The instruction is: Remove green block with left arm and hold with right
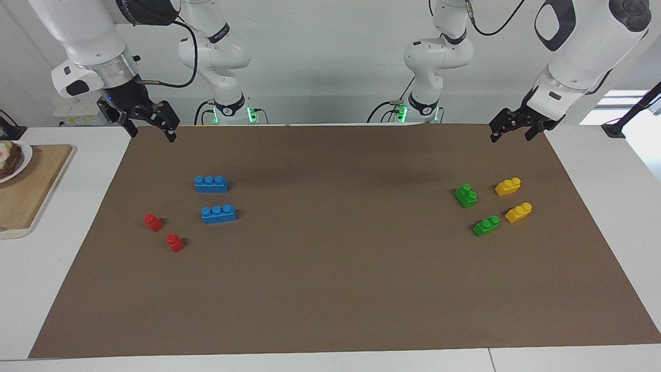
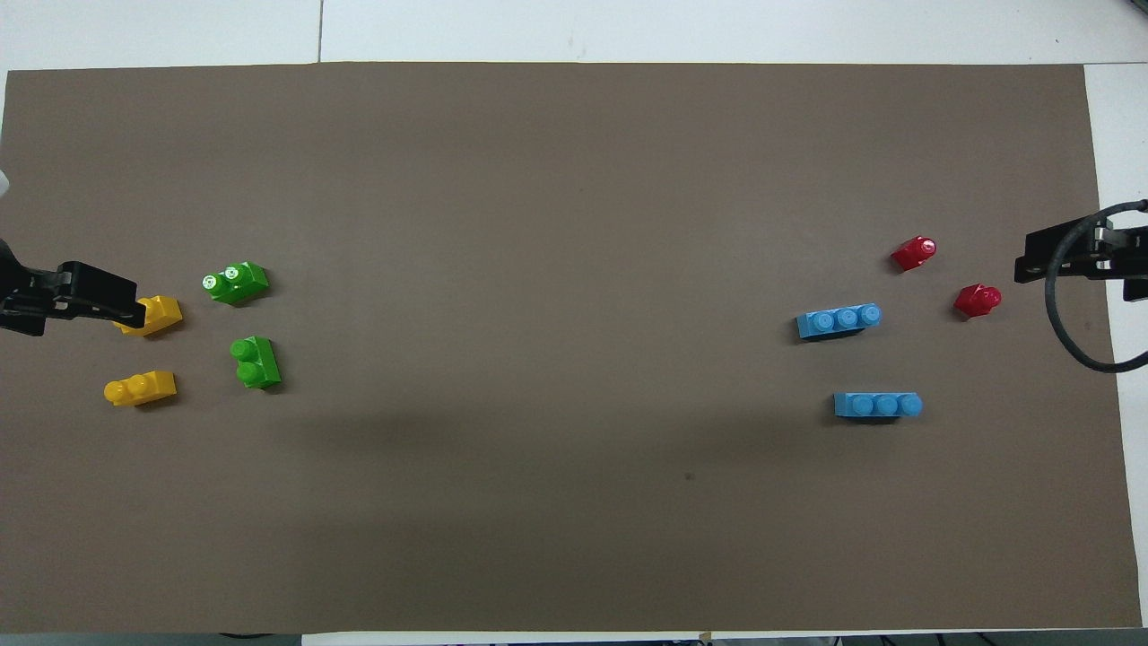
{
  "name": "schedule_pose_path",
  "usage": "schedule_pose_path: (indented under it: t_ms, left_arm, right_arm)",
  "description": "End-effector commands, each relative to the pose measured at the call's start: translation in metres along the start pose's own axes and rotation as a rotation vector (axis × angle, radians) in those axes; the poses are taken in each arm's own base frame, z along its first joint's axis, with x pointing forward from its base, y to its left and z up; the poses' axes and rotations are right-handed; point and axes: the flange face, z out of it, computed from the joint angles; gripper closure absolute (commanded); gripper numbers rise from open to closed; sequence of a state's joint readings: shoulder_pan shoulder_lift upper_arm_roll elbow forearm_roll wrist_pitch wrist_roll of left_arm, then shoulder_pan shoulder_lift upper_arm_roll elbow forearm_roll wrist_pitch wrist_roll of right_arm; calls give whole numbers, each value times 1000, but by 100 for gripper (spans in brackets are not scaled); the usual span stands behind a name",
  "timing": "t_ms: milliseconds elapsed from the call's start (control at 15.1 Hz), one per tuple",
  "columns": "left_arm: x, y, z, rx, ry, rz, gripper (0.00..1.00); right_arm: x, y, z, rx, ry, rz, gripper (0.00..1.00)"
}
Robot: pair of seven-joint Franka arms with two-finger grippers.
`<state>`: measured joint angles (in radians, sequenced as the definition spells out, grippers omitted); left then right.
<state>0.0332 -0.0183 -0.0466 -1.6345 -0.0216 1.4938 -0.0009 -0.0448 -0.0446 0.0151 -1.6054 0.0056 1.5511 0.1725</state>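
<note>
Two green blocks lie on the brown mat [image 1: 330, 289] toward the left arm's end. One green block [image 1: 466, 196] [image 2: 256, 362] is nearer to the robots. The other green block [image 1: 486, 226] [image 2: 236, 282] is farther from them. My left gripper [image 1: 511, 137] [image 2: 90, 292] hangs open and empty, raised over the mat's edge at the left arm's end, apart from both green blocks. In the overhead view it covers part of a yellow brick. My right gripper [image 1: 152, 135] [image 2: 1067, 251] hangs open and empty, raised over the mat's edge at the right arm's end.
Two yellow bricks [image 1: 508, 186] [image 1: 518, 212] lie beside the green blocks. Two blue three-stud bricks [image 1: 210, 183] [image 1: 218, 213] and two small red bricks [image 1: 153, 222] [image 1: 175, 242] lie toward the right arm's end. A wooden board [image 1: 31, 191] with a plate [image 1: 13, 160] sits off the mat there.
</note>
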Motion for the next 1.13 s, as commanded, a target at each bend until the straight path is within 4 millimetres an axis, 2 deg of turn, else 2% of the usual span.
schedule_pose_path:
  t_ms: [0, 66, 863, 1062]
  left_arm:
    - [-1, 3, -6, 12, 4, 10, 0]
    - [3, 10, -6, 14, 15, 22, 0]
    - [10, 10, -10, 21, 27, 32, 0]
    - [11, 11, -17, 35, 41, 37, 0]
  right_arm:
    - [2, 2, -3, -30, 2, -25, 0]
    - [2, 2, -3, -30, 4, -25, 0]
    - [3, 1, -1, -28, 5, -27, 0]
    - [4, 1, -2, -29, 13, -34, 0]
